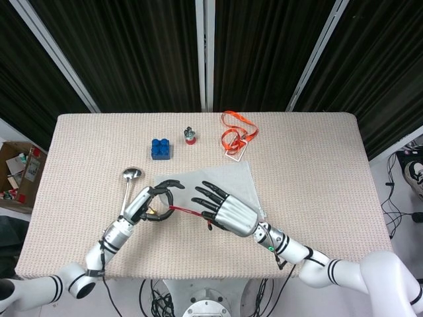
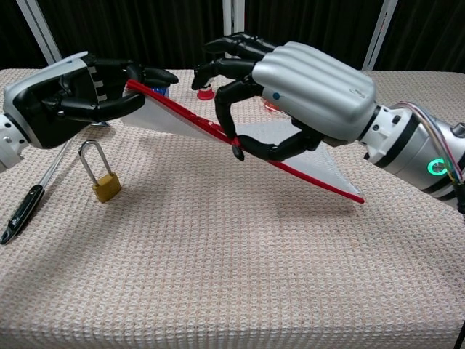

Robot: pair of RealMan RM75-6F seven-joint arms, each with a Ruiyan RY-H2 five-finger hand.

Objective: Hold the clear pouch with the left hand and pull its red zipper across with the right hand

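The clear pouch (image 1: 232,181) is lifted off the table at its left end, its red zipper (image 2: 185,116) running along the near edge down to the right. My left hand (image 2: 62,98) grips the pouch's raised left corner. My right hand (image 2: 305,98) pinches the zipper between thumb and a finger about midway along the red strip, its other fingers spread above the pouch. From the head view, the left hand (image 1: 151,201) and right hand (image 1: 228,211) sit apart with the zipper (image 1: 186,211) stretched between them. The pouch's right end rests on the table.
A brass padlock (image 2: 105,185) and a spoon (image 1: 129,188) lie under and beside the left hand. Toward the back sit a blue brick (image 1: 160,148), a small red-based object (image 1: 190,137) and an orange lanyard with a card (image 1: 234,137). The table's front edge is near both forearms.
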